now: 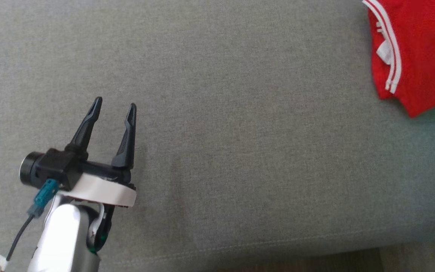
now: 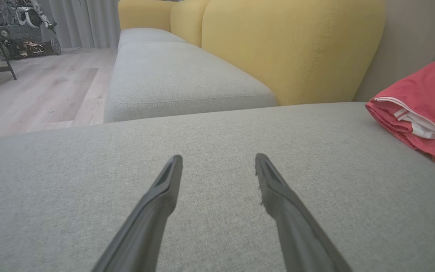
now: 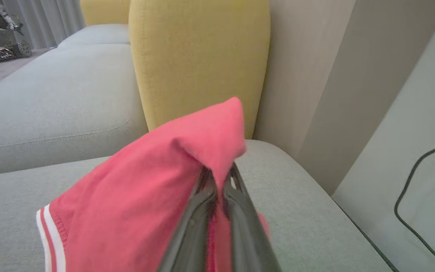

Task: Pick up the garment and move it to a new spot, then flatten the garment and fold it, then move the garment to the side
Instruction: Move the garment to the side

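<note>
Closest to us in the head view is the left pincer [image 1: 114, 102]. It's spread apart with nothing in it, hanging over a bare stretch of the grey sofa seat [image 1: 240, 113]. The left wrist view shows the same thing, with both fingers splayed and only cushion fabric between them.

Further out and off to the right is the red garment with white stripe trim [image 1: 425, 56], lying at the far right end of the seat and well apart from the left pincer. From the left wrist view, the garment [image 2: 425, 98] looks stacked in a few layers, with a white-edged hem poking out the side, so we'd say it's a folded bundle, not a loose heap.

The right pincer [image 3: 219, 177] is clenched on a fold of that red cloth [image 3: 145, 196], and part of the fabric drapes over its fingertips.

Behind it is the yellow backrest [image 3: 198, 56], and the left wrist view shows wooden floor [image 2: 32, 94] further out.

Our read on progress is that the relocating, flattening and folding look done, given how compact the bundle is. That makes this the last bit, shifting it aside. What's probably left is letting go. We can't rule out that it's an early pickup, though.
</note>
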Available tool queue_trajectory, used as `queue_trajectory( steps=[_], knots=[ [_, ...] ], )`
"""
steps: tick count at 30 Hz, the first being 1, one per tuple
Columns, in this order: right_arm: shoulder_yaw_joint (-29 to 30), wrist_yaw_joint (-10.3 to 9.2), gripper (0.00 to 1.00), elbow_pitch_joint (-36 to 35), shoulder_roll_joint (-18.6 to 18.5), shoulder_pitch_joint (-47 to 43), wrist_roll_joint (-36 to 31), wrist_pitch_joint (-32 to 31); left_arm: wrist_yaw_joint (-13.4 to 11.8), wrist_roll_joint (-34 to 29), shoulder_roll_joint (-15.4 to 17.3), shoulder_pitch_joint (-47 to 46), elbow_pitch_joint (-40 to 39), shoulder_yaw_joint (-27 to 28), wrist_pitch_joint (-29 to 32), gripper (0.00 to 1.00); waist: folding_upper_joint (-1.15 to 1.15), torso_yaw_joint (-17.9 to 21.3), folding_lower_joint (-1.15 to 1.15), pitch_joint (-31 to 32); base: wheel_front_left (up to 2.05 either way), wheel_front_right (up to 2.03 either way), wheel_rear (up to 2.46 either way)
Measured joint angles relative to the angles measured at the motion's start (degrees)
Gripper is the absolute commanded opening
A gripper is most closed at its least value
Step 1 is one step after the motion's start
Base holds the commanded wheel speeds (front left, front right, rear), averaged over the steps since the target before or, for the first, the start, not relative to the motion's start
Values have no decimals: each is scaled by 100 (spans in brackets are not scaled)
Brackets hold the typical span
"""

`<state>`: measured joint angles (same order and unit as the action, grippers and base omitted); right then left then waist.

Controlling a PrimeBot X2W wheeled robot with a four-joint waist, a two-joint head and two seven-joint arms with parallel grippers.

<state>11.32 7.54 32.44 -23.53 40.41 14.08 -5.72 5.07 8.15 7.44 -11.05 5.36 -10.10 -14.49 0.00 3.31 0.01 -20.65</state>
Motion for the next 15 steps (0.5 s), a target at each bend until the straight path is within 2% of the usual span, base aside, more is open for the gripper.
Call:
queue_trajectory(
  steps=[7,8,9,10,11,13,15],
  knots=[
    [142,0,0,209,-77,50,-49,11,5,0,91,-56,-5,-19,0,100,0,144,0,-186,0,0,0],
    [138,0,8,260,-73,80,-47,12,7,0,107,-81,-4,-20,0,100,0,178,0,-202,0,0,0],
    [140,0,35,312,-70,129,-47,18,7,0,120,-105,-8,-20,-1,100,0,211,-1,-222,0,0,0],
    [149,-1,75,344,-71,179,-48,44,8,0,133,-120,-12,-20,-5,100,0,240,-1,-250,0,0,0],
    [175,0,92,383,-66,240,-47,87,36,0,140,-126,-12,-21,-7,100,0,267,-1,-278,0,0,0],
    [174,-1,100,444,-62,354,-40,140,48,0,156,-135,-12,-23,-7,100,0,308,-1,-335,0,0,0],
    [152,0,100,474,-57,437,-40,204,49,0,171,-162,-11,-24,-7,100,0,335,0,-385,0,0,0]
  ],
)
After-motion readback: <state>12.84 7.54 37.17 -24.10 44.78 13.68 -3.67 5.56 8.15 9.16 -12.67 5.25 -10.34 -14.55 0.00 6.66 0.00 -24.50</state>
